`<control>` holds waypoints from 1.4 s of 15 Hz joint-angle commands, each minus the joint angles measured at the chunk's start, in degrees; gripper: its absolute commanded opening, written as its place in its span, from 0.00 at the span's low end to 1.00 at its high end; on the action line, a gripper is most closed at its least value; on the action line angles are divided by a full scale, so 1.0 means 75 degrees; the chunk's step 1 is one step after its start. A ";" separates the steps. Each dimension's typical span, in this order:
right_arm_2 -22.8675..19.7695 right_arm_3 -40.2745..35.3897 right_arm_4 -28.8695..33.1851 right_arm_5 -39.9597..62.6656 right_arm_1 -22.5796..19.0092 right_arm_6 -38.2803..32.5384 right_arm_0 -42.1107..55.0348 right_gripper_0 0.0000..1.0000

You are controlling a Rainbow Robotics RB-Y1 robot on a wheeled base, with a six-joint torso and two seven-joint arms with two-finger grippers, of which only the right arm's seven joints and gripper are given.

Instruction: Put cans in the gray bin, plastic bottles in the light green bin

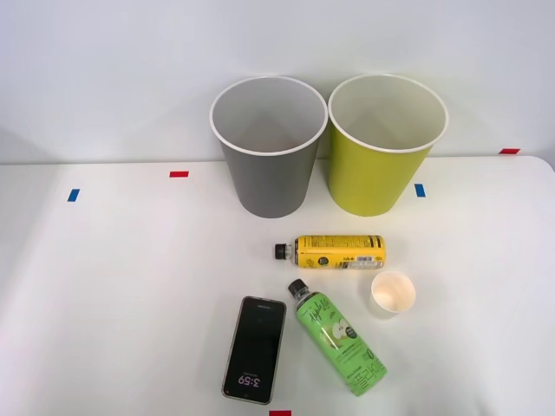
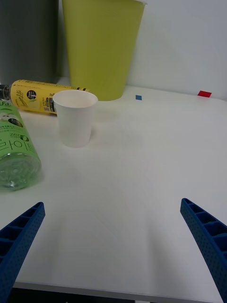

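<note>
We count two bins, gray bin point(image 1: 268, 147) and light green bin point(image 1: 384, 146); two bottles, green-label bottle point(image 1: 339, 338) and yellow-label bottle point(image 1: 332, 251); one cup point(image 1: 392, 293); one phone point(image 1: 255, 348); right gripper point(image 2: 113, 236) jaws wide apart, holding nothing.

White table point(image 1: 113, 286) — bins point(image 1: 268, 143), bottles point(image 1: 338, 342), paper cup point(image 1: 392, 293), phone point(image 1: 255, 348).

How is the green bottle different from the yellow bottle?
The green bottle has a green apple label; the yellow bottle has a yellow label with dark print. The green bottle lies slanted, cap pointing toward the bins; the yellow bottle lies crosswise, nearer the bins. Both lie on their sides on the white table and have black caps.
</note>
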 commanded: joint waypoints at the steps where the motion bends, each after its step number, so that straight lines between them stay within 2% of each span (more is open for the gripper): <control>1: 0.0000 0.0000 -0.0001 0.0000 0.0000 0.0000 0.0000 1.00; 21: 0.0000 0.0000 -0.0001 0.0000 0.0000 0.0000 0.0000 1.00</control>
